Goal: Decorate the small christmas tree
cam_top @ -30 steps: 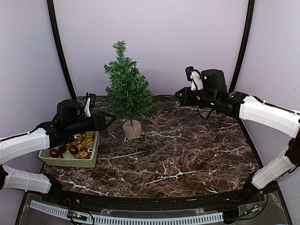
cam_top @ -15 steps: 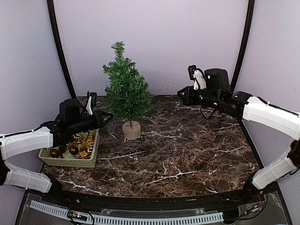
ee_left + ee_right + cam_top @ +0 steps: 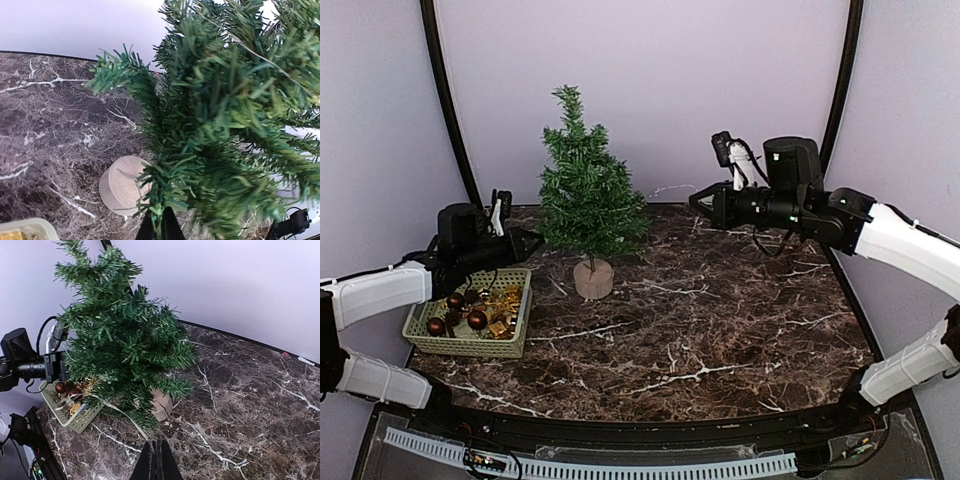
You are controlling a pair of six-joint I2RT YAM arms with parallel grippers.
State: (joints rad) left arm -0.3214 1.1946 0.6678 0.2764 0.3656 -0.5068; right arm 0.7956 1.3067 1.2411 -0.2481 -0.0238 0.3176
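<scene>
The small christmas tree [image 3: 590, 190] stands at the back of the table on a round wooden stump [image 3: 593, 280], leaning a little to the left. My left gripper [image 3: 535, 240] is at its lower left side, shut on a branch tip; in the left wrist view the green needles poke out between the black fingertips [image 3: 160, 227], beside the stump [image 3: 120, 185]. My right gripper [image 3: 695, 200] hovers to the tree's right, shut on a thin pale string [image 3: 125, 420] that runs from the gripper [image 3: 156, 455] up into the lower branches of the tree [image 3: 120, 340].
A pale green basket [image 3: 470, 348] with dark red balls and gold ornaments sits at the left, under my left arm. It also shows beyond the tree as a basket [image 3: 75, 421] in the right wrist view. Dark marble table [image 3: 720, 320]; curved black posts and wall behind.
The left gripper has gone from open to shut on a branch tip and pulled back left. The tree and its stump have shifted slightly left. The right gripper has stayed shut and risen slightly.
</scene>
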